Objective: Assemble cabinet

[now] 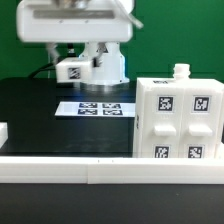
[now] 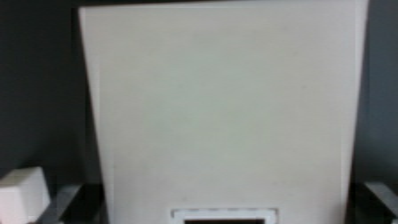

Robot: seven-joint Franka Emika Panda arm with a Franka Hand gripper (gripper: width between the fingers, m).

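The cabinet box [image 1: 178, 115], a large white piece with black-and-white tags on its face, stands on the table at the exterior view's right. My gripper [image 1: 88, 68] hangs at the back, to the exterior view's left of the box and well apart from it, with a small white tagged piece [image 1: 70, 70] at it. In the wrist view a flat white panel [image 2: 217, 100] fills the space between my dark fingers [image 2: 64, 202], which sit against its two long edges. My gripper [image 2: 217, 204] is shut on this panel.
The marker board [image 1: 95, 108] lies flat on the black table below my gripper. A white rail [image 1: 70, 166] runs along the front edge. A small white piece [image 1: 3, 133] sits at the exterior view's far left. A white corner [image 2: 22, 190] shows beside one finger.
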